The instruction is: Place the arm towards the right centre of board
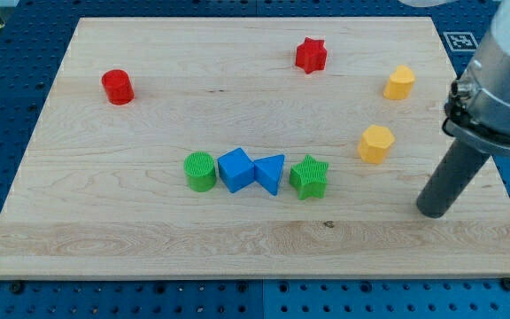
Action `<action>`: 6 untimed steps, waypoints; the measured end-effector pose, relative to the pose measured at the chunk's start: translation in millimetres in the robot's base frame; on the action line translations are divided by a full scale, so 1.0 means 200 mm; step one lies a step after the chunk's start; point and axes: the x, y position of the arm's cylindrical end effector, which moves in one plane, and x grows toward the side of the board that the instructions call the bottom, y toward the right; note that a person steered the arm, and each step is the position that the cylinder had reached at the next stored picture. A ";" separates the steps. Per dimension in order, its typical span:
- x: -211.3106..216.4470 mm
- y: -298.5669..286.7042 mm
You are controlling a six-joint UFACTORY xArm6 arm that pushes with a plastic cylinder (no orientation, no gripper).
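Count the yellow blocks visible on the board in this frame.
2. One yellow block lies near the view's upper right; the other yellow block sits below it, right of the green star. My tip hides none that I can tell.

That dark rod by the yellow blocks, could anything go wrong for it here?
Possibly two things. My tip sits close to the board's right edge, so drifting further right might carry it off the wood. The yellow hexagonal block lies just up and left of it; a careless move that way could knock it out of place.
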 end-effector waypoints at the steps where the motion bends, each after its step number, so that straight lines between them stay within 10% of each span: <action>1: -0.04 0.10; 6: -0.31 0.19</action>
